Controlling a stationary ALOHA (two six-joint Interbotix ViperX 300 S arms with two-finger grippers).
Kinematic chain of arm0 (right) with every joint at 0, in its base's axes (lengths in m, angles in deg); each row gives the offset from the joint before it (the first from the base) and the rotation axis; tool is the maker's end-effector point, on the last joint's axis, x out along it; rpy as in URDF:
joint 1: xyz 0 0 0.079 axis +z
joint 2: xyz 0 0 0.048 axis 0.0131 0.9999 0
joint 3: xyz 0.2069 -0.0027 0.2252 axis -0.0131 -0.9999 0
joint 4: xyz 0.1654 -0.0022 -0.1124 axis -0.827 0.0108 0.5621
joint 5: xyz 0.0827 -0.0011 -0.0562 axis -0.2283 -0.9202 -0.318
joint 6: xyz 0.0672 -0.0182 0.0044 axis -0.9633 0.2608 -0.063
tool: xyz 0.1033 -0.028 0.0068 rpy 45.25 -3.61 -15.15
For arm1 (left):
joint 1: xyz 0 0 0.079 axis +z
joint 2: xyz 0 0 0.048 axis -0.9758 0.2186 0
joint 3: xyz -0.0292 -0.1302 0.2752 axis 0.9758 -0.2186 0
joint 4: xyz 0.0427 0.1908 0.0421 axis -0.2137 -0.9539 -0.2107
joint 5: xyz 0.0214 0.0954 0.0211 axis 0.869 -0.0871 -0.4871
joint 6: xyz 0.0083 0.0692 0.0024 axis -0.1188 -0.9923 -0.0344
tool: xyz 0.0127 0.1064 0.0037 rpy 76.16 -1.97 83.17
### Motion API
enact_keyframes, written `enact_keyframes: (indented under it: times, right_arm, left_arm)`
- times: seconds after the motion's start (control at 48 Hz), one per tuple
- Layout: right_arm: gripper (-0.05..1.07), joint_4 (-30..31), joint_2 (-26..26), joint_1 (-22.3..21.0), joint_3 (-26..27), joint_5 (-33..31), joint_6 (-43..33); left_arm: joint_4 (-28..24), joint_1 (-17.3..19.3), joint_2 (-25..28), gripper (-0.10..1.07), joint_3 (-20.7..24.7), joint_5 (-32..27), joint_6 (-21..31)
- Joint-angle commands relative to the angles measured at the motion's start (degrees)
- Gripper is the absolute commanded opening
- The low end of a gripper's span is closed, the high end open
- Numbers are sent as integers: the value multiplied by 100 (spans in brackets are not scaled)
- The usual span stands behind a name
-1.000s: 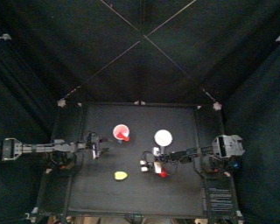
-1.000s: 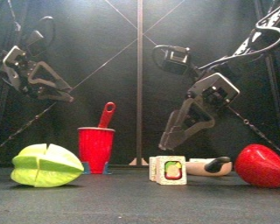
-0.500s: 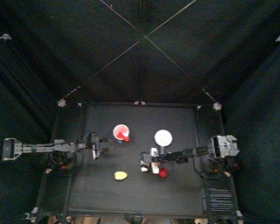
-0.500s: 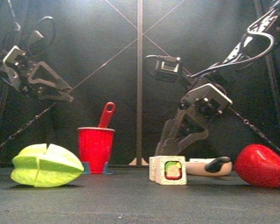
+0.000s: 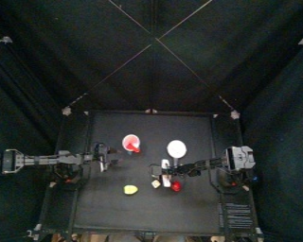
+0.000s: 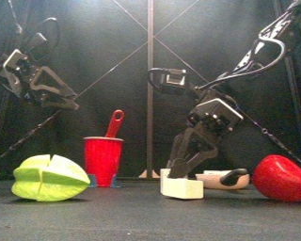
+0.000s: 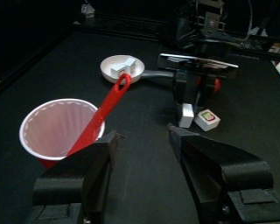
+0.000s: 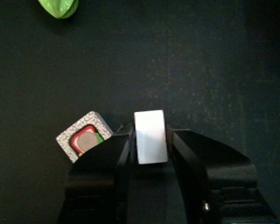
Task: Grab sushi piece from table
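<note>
The sushi piece (image 8: 87, 137), a small white cube with a red and green face turned up, lies on the black table (image 5: 103, 213). It also shows in the left wrist view (image 7: 209, 120) and as a low white block in the front view (image 6: 181, 187). My right gripper (image 8: 149, 131) is down at the table right beside it. Its jaws press on both sides of a plain white block (image 8: 149, 150) that stands upright next to the sushi piece (image 7: 185, 114). My left gripper (image 7: 140, 144) is open and empty, held up at the left (image 6: 65, 94).
A red cup (image 6: 102, 158) with a red spoon (image 7: 113, 92) stands left of the sushi. A white round dish (image 7: 122, 66) sits behind it. A yellow-green lump (image 6: 50, 177) lies at the front left, and a red lump (image 6: 281, 177) at the right.
My right gripper has come down to the table. The sushi piece has tipped: its red and green face pointed to the front, and it now lies lower. The left arm has not moved.
</note>
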State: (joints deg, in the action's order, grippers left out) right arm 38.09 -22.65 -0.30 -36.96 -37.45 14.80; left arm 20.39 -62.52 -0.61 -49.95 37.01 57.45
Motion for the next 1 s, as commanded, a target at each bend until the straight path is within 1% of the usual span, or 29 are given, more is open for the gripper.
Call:
enact_keyframes:
  times: [0.0,0.062,0.188,0.417,0.646,0.792,0.979]
  right_arm:
    - [65,-9,-123,-44,53,18,0]
    - [60,-18,-158,-62,53,0,0]
    - [56,-44,-264,-97,35,18,0]
    - [56,-325,-738,-193,-185,105,18]
    - [56,-510,-1301,-334,-712,738,18]
    - [56,-571,-1450,-457,-923,1037,18]
    - [56,-747,-1477,-642,-1020,1107,18]
  left_arm:
    - [9,18,9,86,70,26,-9]
    - [9,18,9,86,79,26,0]
    - [9,9,9,86,70,26,0]
    - [9,18,9,86,79,26,-9]
    - [9,18,9,86,79,26,0]
    - [9,18,9,86,70,26,0]
    - [9,9,9,86,70,26,0]
